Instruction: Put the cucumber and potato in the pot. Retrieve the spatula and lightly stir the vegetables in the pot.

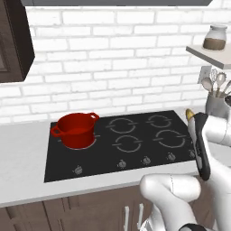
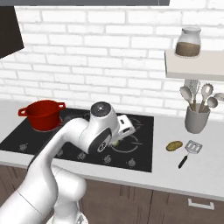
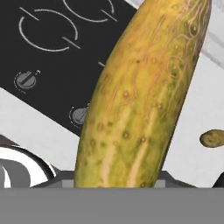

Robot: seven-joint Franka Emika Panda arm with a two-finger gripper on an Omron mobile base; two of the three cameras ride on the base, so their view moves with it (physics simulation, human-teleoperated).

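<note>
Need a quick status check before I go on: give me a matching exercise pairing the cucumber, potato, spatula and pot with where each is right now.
1. cucumber
2. potato
3. spatula
4. pot

A. on the cooktop's left rear burner
B. on the counter beside the spatula's blade
C. held in the gripper
D. on the counter below the utensil cup

Pairs: 1-C, 2-B, 3-D, 4-A

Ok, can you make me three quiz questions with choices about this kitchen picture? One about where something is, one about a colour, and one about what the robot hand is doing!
1. Where is the potato?
A. in the pot
B. on the counter beside the spatula
C. on the shelf

2. What colour is the pot?
A. red
B. blue
C. silver

3. What is the gripper doing?
A. hanging empty
B. holding a ladle
C. holding the cucumber

Answers: 1 B, it lies on the counter right of the stove. 2 A, bright red. 3 C, the cucumber rises from the gripper in the hand view.
</note>
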